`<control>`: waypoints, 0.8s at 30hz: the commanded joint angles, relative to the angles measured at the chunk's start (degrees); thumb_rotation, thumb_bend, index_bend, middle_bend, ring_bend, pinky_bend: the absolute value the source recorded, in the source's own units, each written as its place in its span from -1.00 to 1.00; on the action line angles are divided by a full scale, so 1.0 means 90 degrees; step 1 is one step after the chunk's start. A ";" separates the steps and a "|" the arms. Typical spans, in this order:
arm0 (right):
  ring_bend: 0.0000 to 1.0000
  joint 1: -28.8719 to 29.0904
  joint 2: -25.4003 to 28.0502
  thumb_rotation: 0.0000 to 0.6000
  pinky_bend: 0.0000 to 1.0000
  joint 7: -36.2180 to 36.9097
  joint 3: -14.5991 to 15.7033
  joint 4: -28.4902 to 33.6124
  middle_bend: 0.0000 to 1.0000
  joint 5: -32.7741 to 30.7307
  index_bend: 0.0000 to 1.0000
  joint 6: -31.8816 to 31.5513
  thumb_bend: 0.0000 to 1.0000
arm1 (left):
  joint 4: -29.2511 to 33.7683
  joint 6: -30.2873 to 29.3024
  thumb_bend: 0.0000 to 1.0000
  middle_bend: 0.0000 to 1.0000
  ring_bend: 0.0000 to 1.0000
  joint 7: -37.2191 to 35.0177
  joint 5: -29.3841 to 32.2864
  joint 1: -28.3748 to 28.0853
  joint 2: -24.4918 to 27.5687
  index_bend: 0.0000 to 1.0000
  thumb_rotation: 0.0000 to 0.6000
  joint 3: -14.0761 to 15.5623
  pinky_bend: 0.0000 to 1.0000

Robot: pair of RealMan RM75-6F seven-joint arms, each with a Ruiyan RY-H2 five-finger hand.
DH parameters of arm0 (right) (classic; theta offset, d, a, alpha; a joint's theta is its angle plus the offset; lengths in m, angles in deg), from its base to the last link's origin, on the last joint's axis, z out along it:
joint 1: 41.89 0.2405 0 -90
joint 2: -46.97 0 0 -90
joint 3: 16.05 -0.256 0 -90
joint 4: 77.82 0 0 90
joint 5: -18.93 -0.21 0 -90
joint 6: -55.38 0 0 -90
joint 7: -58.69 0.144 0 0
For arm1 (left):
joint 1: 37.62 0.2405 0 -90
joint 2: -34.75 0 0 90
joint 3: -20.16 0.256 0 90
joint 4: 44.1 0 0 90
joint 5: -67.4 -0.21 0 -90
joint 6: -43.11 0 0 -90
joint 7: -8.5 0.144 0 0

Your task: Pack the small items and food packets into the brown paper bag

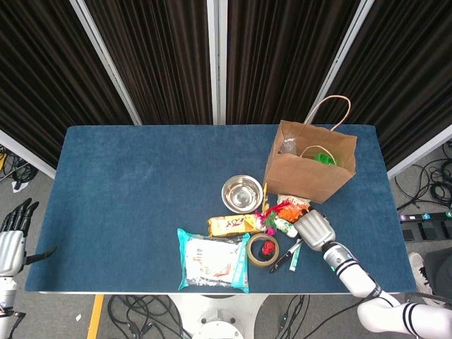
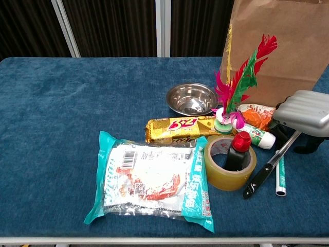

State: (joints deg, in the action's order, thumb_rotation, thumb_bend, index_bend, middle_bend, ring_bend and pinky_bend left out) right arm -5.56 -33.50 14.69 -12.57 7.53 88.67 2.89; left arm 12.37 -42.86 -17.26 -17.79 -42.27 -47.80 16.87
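Observation:
The brown paper bag (image 1: 311, 166) (image 2: 280, 46) stands open at the back right with something green inside. In front of it lie an orange packet (image 2: 256, 114), a white tube (image 2: 257, 136) and a feather shuttlecock (image 1: 272, 212) (image 2: 239, 87). My right hand (image 1: 314, 229) (image 2: 304, 114) hovers palm down beside them, fingertips (image 2: 280, 131) close to the tube's end, holding nothing. A yellow snack bar (image 1: 232, 224) (image 2: 177, 129), a noodle packet (image 1: 213, 260) (image 2: 154, 180), a tape roll (image 1: 263, 250) (image 2: 230, 163) ringing a red-capped bottle (image 2: 240, 148), a marker and a black-handled metal utensil lie nearby. My left hand (image 1: 10, 239) hangs open off the table's left edge.
A steel bowl (image 1: 242, 193) (image 2: 192, 98) sits left of the bag, behind the snack bar. The blue table (image 1: 134, 191) stretches bare to the left. Dark curtains stand behind, and cables lie on the floor at the right.

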 commanded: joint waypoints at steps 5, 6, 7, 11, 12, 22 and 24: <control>-0.26 -0.0029 -0.0026 1.00 -0.16 -0.0047 0.0040 -0.0047 0.03 0.0004 0.30 -0.0013 -0.67 | -0.0043 0.0002 -0.73 -0.88 -1.00 -0.0004 0.0010 0.0008 -0.0016 -0.84 1.00 -0.0002 -0.76; -0.26 -0.0033 -0.0037 1.00 -0.16 -0.0048 0.0044 -0.0060 0.03 0.0009 0.30 -0.0015 -0.67 | -0.0047 0.0006 -0.73 -0.88 -1.00 -0.0010 0.0012 0.0009 -0.0016 -0.84 1.00 -0.0001 -0.76; -0.26 -0.0038 -0.0047 1.00 -0.16 -0.0045 0.0050 -0.0068 0.03 0.0014 0.30 -0.0016 -0.67 | -0.0051 0.0007 -0.73 -0.88 -1.00 -0.0009 0.0011 0.0011 -0.0017 -0.84 1.00 0.0001 -0.76; -0.26 -0.0054 -0.0077 1.00 -0.17 -0.0039 0.0067 -0.0089 0.03 0.0045 0.30 -0.0027 -0.67 | -0.0071 0.0019 -0.73 -0.88 -1.00 -0.0008 0.0005 0.0006 -0.0031 -0.84 1.00 0.0007 -0.76; -0.26 -0.0063 -0.0080 1.00 -0.18 -0.0042 0.0076 -0.0091 0.03 0.0055 0.31 -0.0035 -0.67 | -0.0080 0.0023 -0.73 -0.88 -1.00 -0.0009 0.0003 0.0006 -0.0035 -0.84 1.00 0.0010 -0.76; -0.25 -0.0169 -0.0067 1.00 -0.25 0.0055 0.0091 -0.0097 0.05 0.0169 0.34 -0.0187 -0.66 | -0.0126 0.0037 -0.73 -0.88 -1.00 -0.0042 0.0010 0.0006 -0.0065 -0.84 1.00 0.0007 -0.76; -0.21 -0.0200 -0.0082 1.00 -0.21 0.0061 0.0088 -0.0128 0.08 0.0211 0.39 -0.0255 -0.65 | -0.0126 0.0043 -0.73 -0.88 -1.00 -0.0044 0.0012 0.0004 -0.0066 -0.84 1.00 0.0005 -0.76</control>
State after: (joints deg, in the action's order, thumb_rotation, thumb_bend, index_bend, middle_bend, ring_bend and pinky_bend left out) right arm -7.21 -34.17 15.18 -11.75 6.51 90.38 0.84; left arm 11.24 -42.46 -17.65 -17.68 -42.23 -48.40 16.92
